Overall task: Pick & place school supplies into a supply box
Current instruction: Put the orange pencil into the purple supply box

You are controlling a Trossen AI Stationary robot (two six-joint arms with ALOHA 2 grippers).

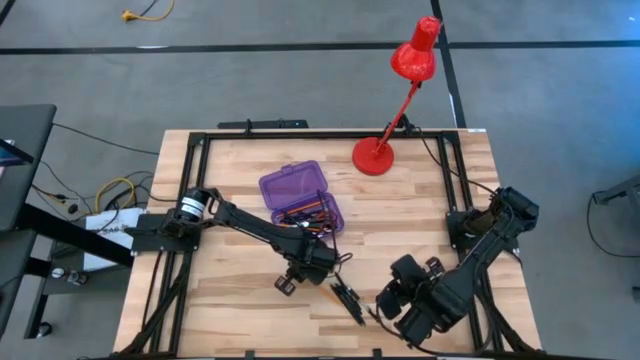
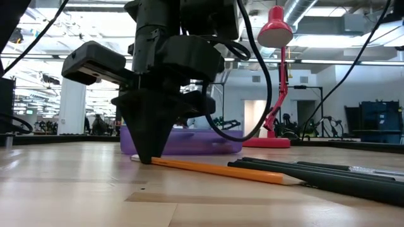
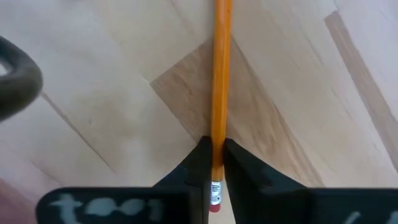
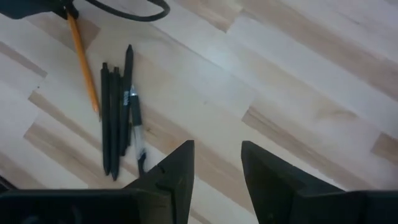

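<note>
The left gripper (image 3: 212,163) is clamped on a pencil (image 3: 219,87) near its eraser end, flat on the table just beside the box (image 1: 302,197); gripped so far off-centre, it may swing or slip when lifted; the right gripper (image 4: 216,163) waits open near the pens (image 4: 118,112).

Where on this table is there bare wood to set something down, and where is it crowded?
Bare wood lies on the table between the purple box and the left frame rail, and between the red lamp and the right claw. It is crowded near the front middle, where the left claw grips an orange pencil beside the black pens.
</note>
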